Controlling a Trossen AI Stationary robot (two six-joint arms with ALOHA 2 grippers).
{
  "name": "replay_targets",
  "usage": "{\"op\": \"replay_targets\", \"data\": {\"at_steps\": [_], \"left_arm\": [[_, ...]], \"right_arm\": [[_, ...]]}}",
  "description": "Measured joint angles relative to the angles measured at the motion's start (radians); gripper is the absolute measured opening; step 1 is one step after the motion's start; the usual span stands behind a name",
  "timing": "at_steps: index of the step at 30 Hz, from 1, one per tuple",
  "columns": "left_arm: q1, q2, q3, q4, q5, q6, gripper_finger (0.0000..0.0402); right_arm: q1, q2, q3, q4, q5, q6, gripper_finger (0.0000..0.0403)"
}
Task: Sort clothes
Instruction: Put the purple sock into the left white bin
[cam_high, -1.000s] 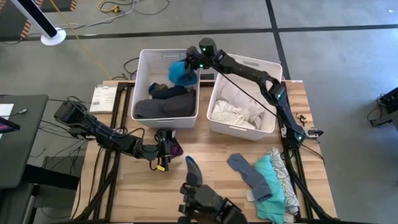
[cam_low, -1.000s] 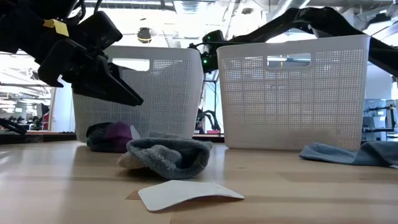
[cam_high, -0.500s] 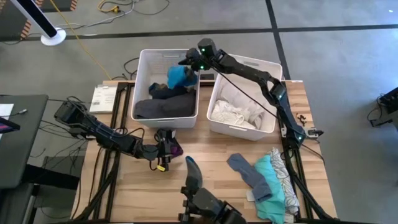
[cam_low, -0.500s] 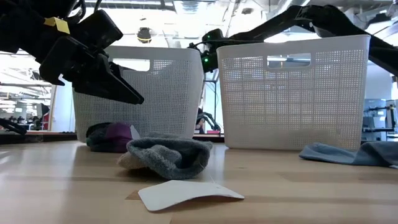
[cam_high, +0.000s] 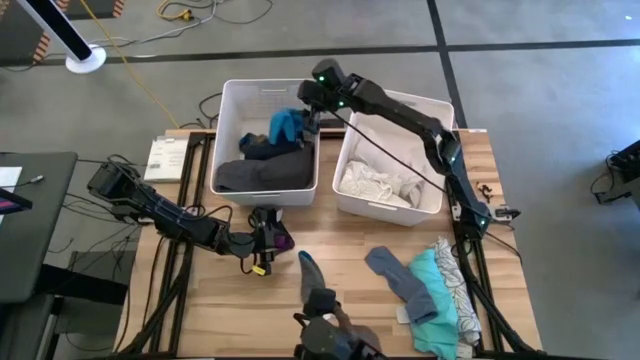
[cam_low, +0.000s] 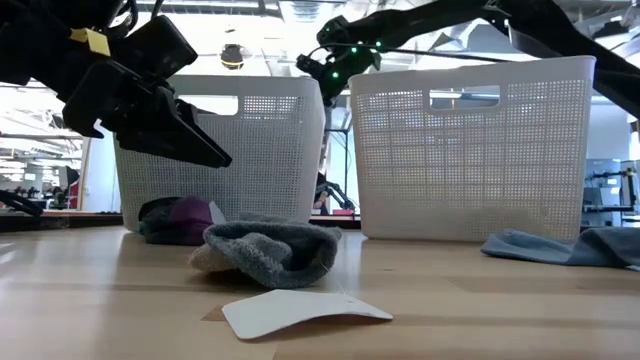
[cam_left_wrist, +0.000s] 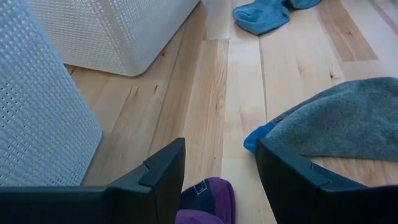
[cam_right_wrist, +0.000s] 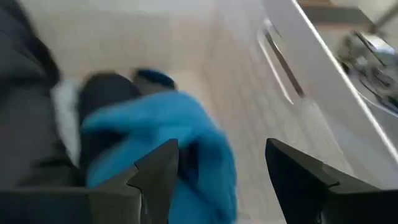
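Low view puts a white card (cam_low: 305, 311) nearest on the tabletop (cam_low: 480, 310), with a grey knit garment (cam_low: 272, 252) lying just behind it. Beyond that sits a purple and dark garment (cam_low: 180, 219), and the left gripper (cam_low: 190, 135) hangs above it with its fingers parted and nothing between them. From the left wrist, the purple piece shows just under those spread fingers (cam_left_wrist: 163, 174). Off toward the right side of the tabletop lie more clothes: a grey-blue garment (cam_high: 392, 273), a teal one (cam_high: 436, 289) and a white one with dark pattern (cam_high: 458, 285), overlapping one another. Farther back stand 2 white bins. The left bin (cam_high: 232, 128) holds dark grey and navy garments (cam_high: 262, 170) with a bright blue garment (cam_high: 286, 125) resting on top of them. The right bin (cam_high: 428, 110) holds white garments (cam_high: 381, 183). The right gripper (cam_high: 311, 103) hovers over the left bin's far right corner, just above the blue garment, fingers spread and released, holding nothing.
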Motion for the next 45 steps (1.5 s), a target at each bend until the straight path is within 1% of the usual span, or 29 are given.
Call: {"op": "replay_targets", "data": {"at_steps": [1,4,11,17,20,25,27,28,30,33,35,38,45], "left_arm": [[0.000,0.000,0.000,0.000,0.000,0.000,0.0188],[0.000,0.000,0.000,0.000,0.000,0.000,0.0188],[0.000,0.000,0.000,-0.031,0.001,0.000,0.0188],[-0.004,0.000,0.000,-0.068,0.011,0.045,0.0192],[-0.004,0.000,0.000,-0.069,0.041,0.083,0.0208],[0.001,0.000,0.001,-0.077,0.057,0.103,0.0262],[0.009,0.000,0.011,-0.149,0.064,0.094,0.0282],[0.015,0.000,0.019,-0.200,0.084,0.087,0.0289],[0.025,0.000,0.036,-0.298,0.109,0.064,0.0297],[0.034,0.000,0.052,-0.394,0.103,0.038,0.0298],[0.037,0.000,0.056,-0.429,0.098,0.037,0.0295],[0.037,-0.001,0.060,-0.426,0.075,0.038,0.0287],[0.037,-0.001,0.060,-0.405,0.070,0.049,0.0259]], "right_arm": [[-0.001,0.000,0.010,-0.020,0.018,0.000,0.0253],[-0.005,0.000,0.030,-0.042,0.030,0.002,0.0253],[0.006,0.000,0.077,-0.087,0.029,0.019,0.0253],[0.018,-0.048,0.072,-0.097,0.013,0.035,0.0253],[0.031,-0.082,0.073,-0.113,0.010,0.035,0.0253],[0.055,-0.135,0.073,-0.153,0.009,0.035,0.0253],[0.065,-0.160,0.073,-0.169,0.008,0.035,0.0253],[0.069,-0.170,0.073,-0.180,0.008,0.035,0.0253],[0.079,-0.189,0.073,-0.200,0.007,0.035,0.0253],[0.097,-0.214,0.073,-0.229,0.007,0.035,0.0253],[0.108,-0.230,0.073,-0.248,0.007,0.034,0.0253],[0.126,-0.243,0.073,-0.274,0.007,0.034,0.0253],[0.154,-0.243,0.072,-0.328,0.010,0.034,0.0253]]}}
